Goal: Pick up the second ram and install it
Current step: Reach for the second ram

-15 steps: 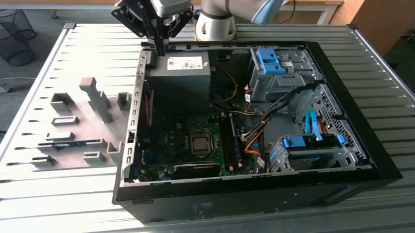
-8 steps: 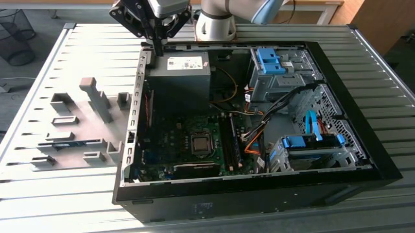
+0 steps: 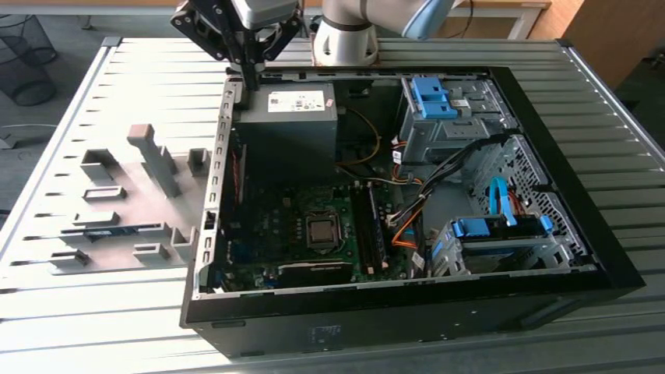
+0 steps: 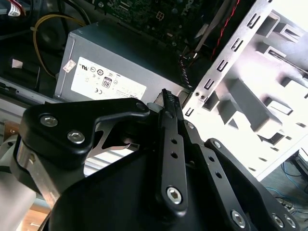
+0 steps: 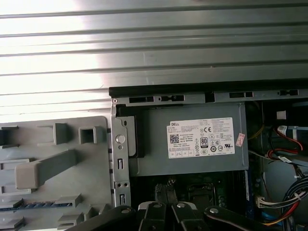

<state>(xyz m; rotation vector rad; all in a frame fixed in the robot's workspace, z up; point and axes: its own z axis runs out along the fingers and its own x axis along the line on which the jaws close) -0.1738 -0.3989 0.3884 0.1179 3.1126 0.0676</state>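
The second ram (image 3: 112, 231) is a thin blue-green stick lying flat in the slotted grey blocks of the fixture plate (image 3: 62, 195), on the exterior view's left of the open computer case (image 3: 416, 312). In the first wrist view the second ram (image 5: 33, 205) shows as a blue strip in that fixture. My gripper (image 3: 249, 81) hangs over the case's far left corner, beside the power supply (image 3: 286, 117), well away from the ram. Its black fingers (image 4: 167, 103) are shut with nothing between them. The memory slots (image 3: 369, 230) lie right of the processor socket (image 3: 322, 231).
Upright grey blocks (image 3: 156, 156) stand on the fixture plate. Inside the case are blue drive-bay clips (image 3: 431, 97), a second blue clip (image 3: 499, 227), and bundles of orange and black cables (image 3: 410, 222). The case sits on a ribbed metal table (image 3: 104, 312). The arm's base (image 3: 348, 39) stands behind the case.
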